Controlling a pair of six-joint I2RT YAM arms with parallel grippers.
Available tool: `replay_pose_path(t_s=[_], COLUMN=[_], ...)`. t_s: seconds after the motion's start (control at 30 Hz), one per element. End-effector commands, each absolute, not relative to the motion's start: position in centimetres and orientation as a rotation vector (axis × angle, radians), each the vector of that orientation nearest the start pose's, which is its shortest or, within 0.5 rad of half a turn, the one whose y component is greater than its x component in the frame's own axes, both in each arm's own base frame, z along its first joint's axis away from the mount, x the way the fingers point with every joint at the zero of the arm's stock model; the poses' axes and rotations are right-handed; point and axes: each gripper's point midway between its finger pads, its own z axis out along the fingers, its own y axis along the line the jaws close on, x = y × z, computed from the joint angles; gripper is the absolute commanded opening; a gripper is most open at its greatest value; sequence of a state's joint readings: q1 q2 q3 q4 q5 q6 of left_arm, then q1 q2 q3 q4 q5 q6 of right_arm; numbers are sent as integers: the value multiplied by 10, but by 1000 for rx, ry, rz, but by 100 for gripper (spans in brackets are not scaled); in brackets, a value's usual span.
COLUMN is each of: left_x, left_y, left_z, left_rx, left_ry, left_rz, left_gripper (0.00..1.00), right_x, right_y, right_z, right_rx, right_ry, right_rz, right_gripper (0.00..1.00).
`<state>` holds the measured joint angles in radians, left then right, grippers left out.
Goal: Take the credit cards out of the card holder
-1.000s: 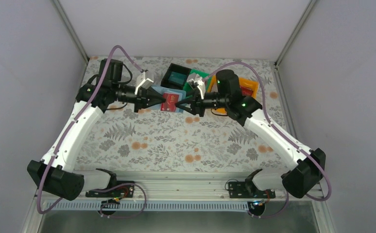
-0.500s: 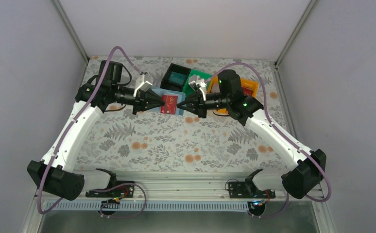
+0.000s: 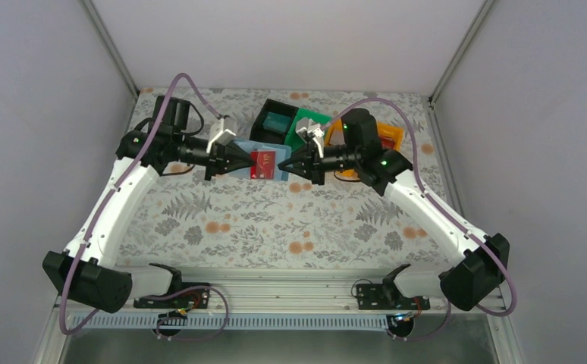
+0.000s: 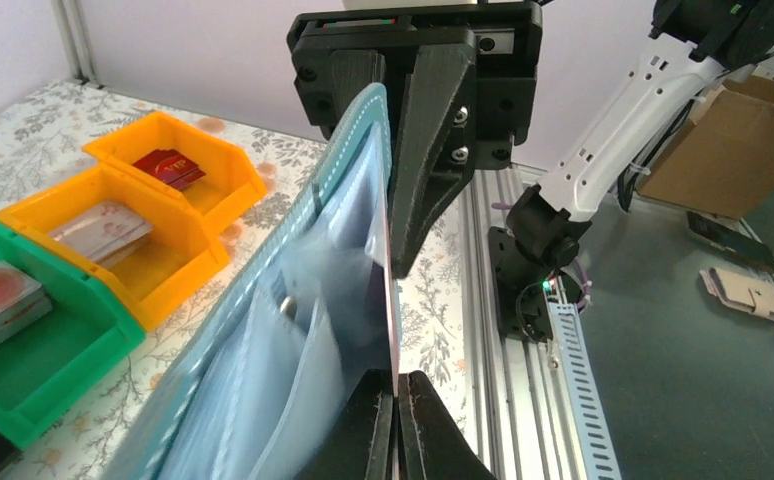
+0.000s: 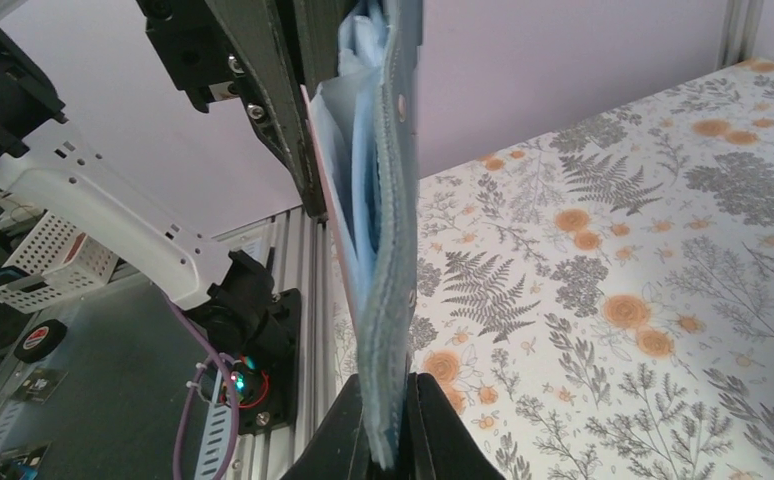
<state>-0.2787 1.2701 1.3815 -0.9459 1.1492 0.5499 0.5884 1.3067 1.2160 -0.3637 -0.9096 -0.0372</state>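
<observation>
Both my grippers are clamped on the open wallet, held off the tabletop.
My left gripper (image 4: 396, 428) pinches the thin red rectangular card (image 3: 263, 161) by its edge. The card lies against the soft blue-teal bifold card holder (image 5: 388, 300) above the floral tabletop (image 5: 613, 250). My right gripper (image 5: 388, 440) pinches the holder's opposite edge.

top camera looks down from behind the arm bases over the whole table (image 3: 275, 220); wrist cameras sit close behind left gripper (image 4: 397, 400) and right gripper (image 5: 388, 410), facing each other, sharing the card holder (image 5: 393, 250).
</observation>
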Motion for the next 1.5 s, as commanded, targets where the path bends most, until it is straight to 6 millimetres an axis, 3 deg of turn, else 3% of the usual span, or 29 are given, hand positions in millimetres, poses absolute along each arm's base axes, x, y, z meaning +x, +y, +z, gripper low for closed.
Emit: replay_pose_path(t_s=[0.0, 0.2, 0.37, 0.5, 0.63, 0.7, 0.73, 0.8, 0.87, 0.97, 1.03, 1.13, 1.2, 1.3, 1.37, 1.47], left_x=[215, 244, 265, 276, 280, 284, 286, 288, 286, 281, 277, 268, 259, 242, 232, 222], left_y=[-220, -198, -158, -136, -135, -134, -132, -131, -132, -137, -143, -151, -156, -162, -164, -166], left_z=[353, 347, 350, 350, 340, 334, 331, 327, 326, 333, 346, 370, 387, 412, 424, 432], left_rx=[1283, 1182, 1062, 955, 898, 876, 859, 842, 831, 808, 794, 780, 776, 771, 777, 778], left_ry=[1587, 1683, 1748, 1814, 1853, 1869, 1884, 1899, 1903, 1894, 1875, 1839, 1795, 1734, 1700, 1692], left_rz=[-1163, -1004, -857, -805, -850, -852, -847, -836, -853, -938, -1034, -1198, -1315, -1513, -1622, -1703], left_gripper=[2, 3, 2, 2, 2, 2, 2, 2, 2, 2, 2, 3, 2, 2, 2, 2], right_x=[238, 257, 270, 262, 254, 254, 255, 262, 278, 304, 320, 324, 312, 283, 267, 266], right_y=[298, 281, 279, 307, 346, 362, 367, 368, 361, 343, 332, 321, 317, 307, 304, 310], right_z=[340, 317, 262, 212, 174, 145, 135, 117, 110, 134, 167, 260, 321, 383, 405, 416], right_rx=[-1121, -1017, -930, -946, -956, -965, -963, -936, -904, -877, -890, -976, -1058, -1153, -1208, -1302], right_ry=[1678, 1804, 2006, 2129, 2215, 2299, 2327, 2389, 2429, 2372, 2266, 1912, 1593, 1100, 831, 570], right_rz=[1215, 1217, 1230, 1331, 1478, 1495, 1495, 1450, 1319, 1105, 926, 671, 480, 165, -65, -429], right_gripper=[4, 4, 4, 4, 4, 4, 7, 30, 41, 50, 53, 53, 53, 60, 62, 65])
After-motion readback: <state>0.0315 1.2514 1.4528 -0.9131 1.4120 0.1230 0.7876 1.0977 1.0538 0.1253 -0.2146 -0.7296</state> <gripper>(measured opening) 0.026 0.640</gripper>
